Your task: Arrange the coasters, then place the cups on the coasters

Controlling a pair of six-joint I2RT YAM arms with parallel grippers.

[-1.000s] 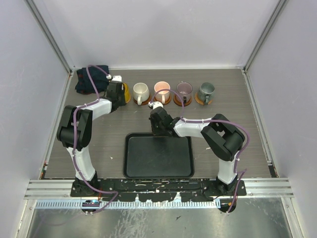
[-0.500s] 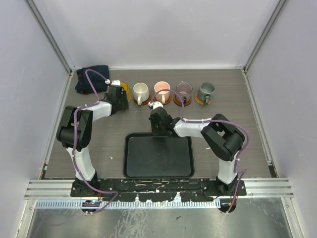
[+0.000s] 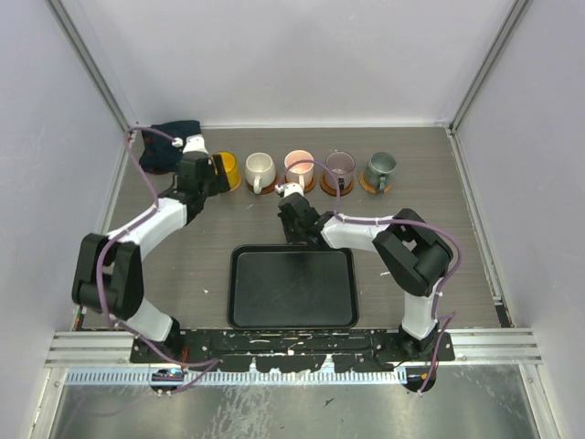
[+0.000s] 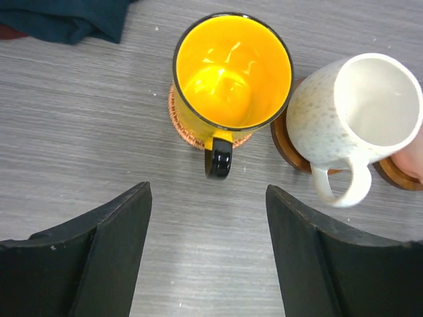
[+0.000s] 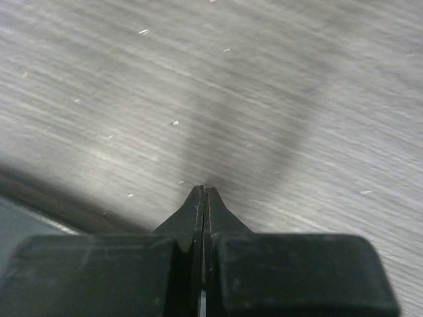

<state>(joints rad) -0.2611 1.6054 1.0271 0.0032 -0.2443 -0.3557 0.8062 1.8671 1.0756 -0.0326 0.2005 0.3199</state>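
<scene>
Five cups stand in a row at the back, each on a brown coaster: yellow (image 3: 228, 168), cream (image 3: 259, 170), pink (image 3: 299, 166), mauve (image 3: 340, 166), grey-green (image 3: 378, 168). In the left wrist view the yellow cup (image 4: 231, 72) sits upright on a woven coaster (image 4: 180, 129), its black handle toward me. The cream cup (image 4: 370, 112) stands on a coaster (image 4: 284, 144) beside it. My left gripper (image 4: 207, 198) (image 3: 208, 176) is open and empty, just short of that handle. My right gripper (image 5: 204, 190) (image 3: 294, 222) is shut on nothing, low over the table.
A black tray (image 3: 292, 285) lies in the near middle, its far edge (image 5: 20, 212) just beside my right gripper. A dark teal cloth (image 3: 169, 146) (image 4: 66, 20) is bunched in the back left corner, behind my left wrist.
My left gripper has opened, let go of the yellow cup and risen, leaving it on its coaster. Its elbow has swung outward. The right arm has just begun to move.
</scene>
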